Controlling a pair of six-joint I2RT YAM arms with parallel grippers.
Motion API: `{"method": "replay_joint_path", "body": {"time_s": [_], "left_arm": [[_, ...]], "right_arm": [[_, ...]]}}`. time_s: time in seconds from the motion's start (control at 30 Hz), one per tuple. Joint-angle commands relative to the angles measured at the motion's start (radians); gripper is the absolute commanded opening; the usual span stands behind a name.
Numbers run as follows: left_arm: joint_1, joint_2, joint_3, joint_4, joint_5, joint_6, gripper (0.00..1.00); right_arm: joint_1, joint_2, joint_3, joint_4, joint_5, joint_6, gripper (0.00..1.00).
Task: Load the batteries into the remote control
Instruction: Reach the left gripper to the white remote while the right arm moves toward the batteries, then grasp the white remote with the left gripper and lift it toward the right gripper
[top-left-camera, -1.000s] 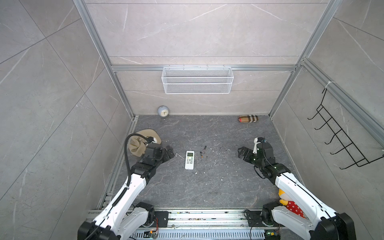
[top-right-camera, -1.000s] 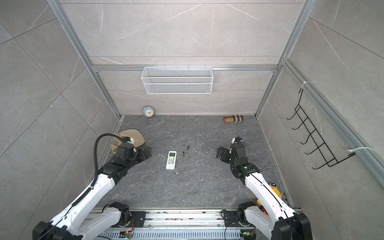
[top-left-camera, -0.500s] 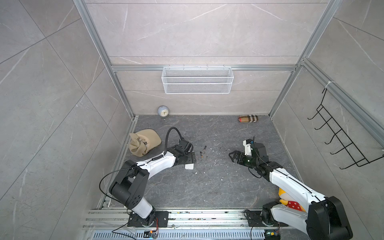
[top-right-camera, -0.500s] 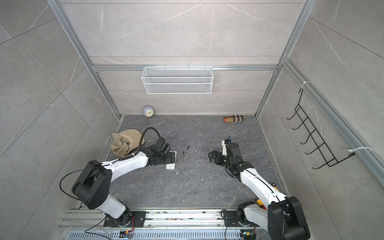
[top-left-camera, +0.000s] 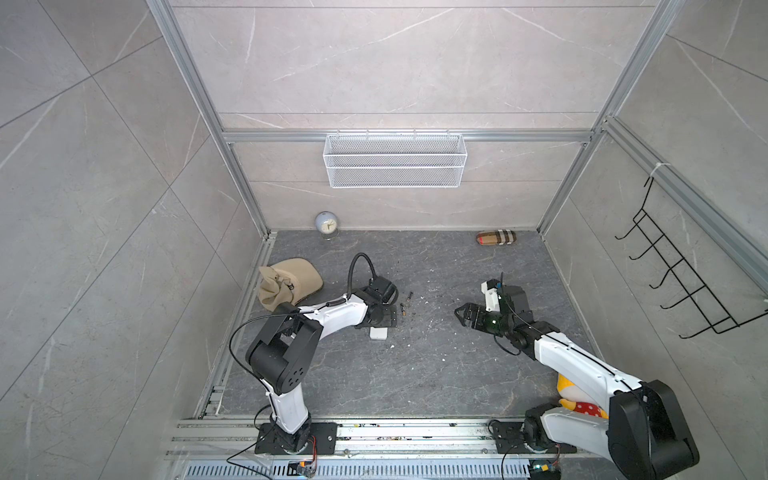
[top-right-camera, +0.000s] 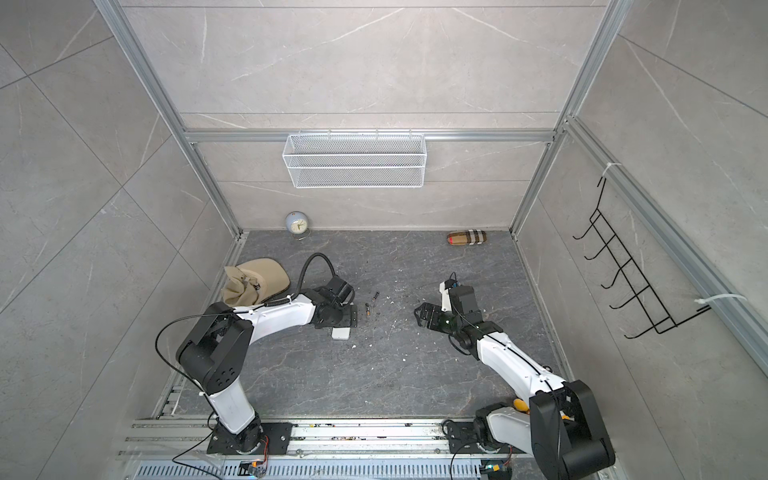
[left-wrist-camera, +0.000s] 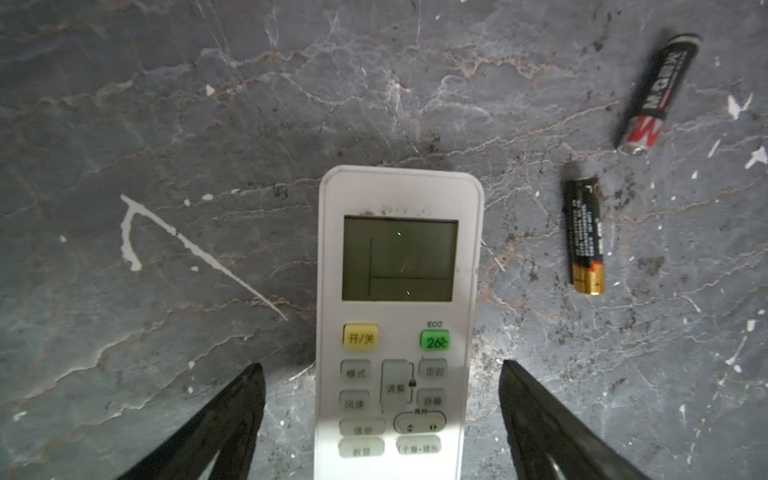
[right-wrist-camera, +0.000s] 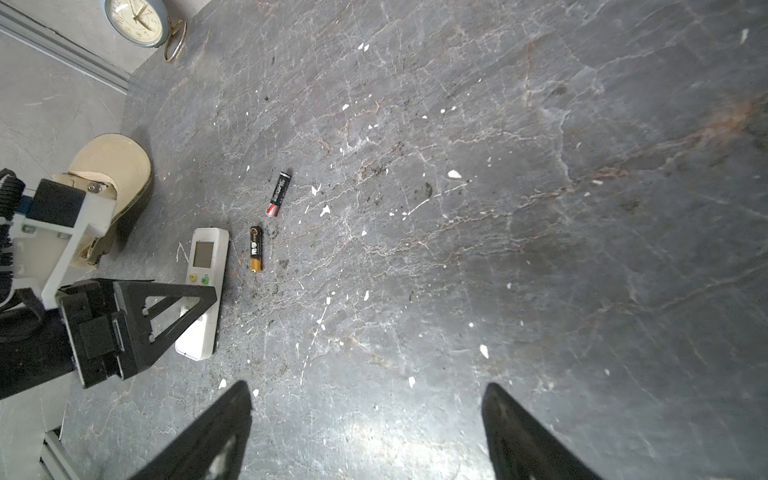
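on the stone counter (top-left-camera: 415, 374) the remote (left-wrist-camera: 399, 316) lies face up between the open left jaws, not gripped; both batteries (left-wrist-camera: 584, 237) lie loose just beside it. right jaws open, empty, well apart. nothing loaded yet.

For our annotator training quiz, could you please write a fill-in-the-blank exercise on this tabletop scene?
The white oblong plastic remote control lies with its display facing ____. Beside it lie ____ slim dark cylindrical batteries. The open left gripper straddles the remote's ____ end, not its display end. The open right gripper holds ____.
Missing words: up; two; button; nothing.
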Motion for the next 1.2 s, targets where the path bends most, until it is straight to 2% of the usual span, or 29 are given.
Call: {"method": "replay_joint_path", "body": {"time_s": [0.0, 0.4, 0.53, 0.6, 0.77, 0.83, 0.93, 1.07, 1.17], "left_arm": [[-0.005, 0.014, 0.034, -0.042, -0.030, 0.021, 0.87], [-0.006, 0.074, 0.069, -0.066, -0.052, 0.019, 0.75], [-0.007, 0.064, 0.063, -0.059, -0.047, 0.008, 0.64], [-0.007, 0.048, 0.055, -0.050, -0.033, -0.004, 0.58], [-0.002, -0.023, 0.035, 0.003, 0.051, -0.025, 0.57], [0.006, -0.062, 0.034, 0.031, 0.101, -0.036, 0.57], [0.051, -0.134, 0.006, 0.138, 0.249, -0.076, 0.57], [0.180, -0.218, -0.142, 0.493, 0.543, -0.230, 0.57], [0.250, -0.224, -0.181, 0.633, 0.649, -0.327, 0.57]], "right_arm": [[0.007, 0.012, 0.029, 0.018, 0.002, -0.015, 0.85], [0.006, 0.060, 0.030, 0.054, -0.018, -0.002, 0.80], [0.008, 0.063, 0.033, 0.060, -0.025, 0.004, 0.79], [0.008, 0.062, 0.036, 0.053, -0.028, 0.005, 0.79], [0.009, 0.055, 0.044, 0.039, -0.047, 0.023, 0.80], [0.010, 0.052, 0.044, 0.049, -0.071, 0.037, 0.80], [0.009, 0.060, 0.047, 0.096, -0.146, 0.076, 0.80], [0.013, 0.101, 0.041, 0.286, -0.306, 0.204, 0.80], [0.041, 0.162, 0.063, 0.442, -0.410, 0.295, 0.80]]}}
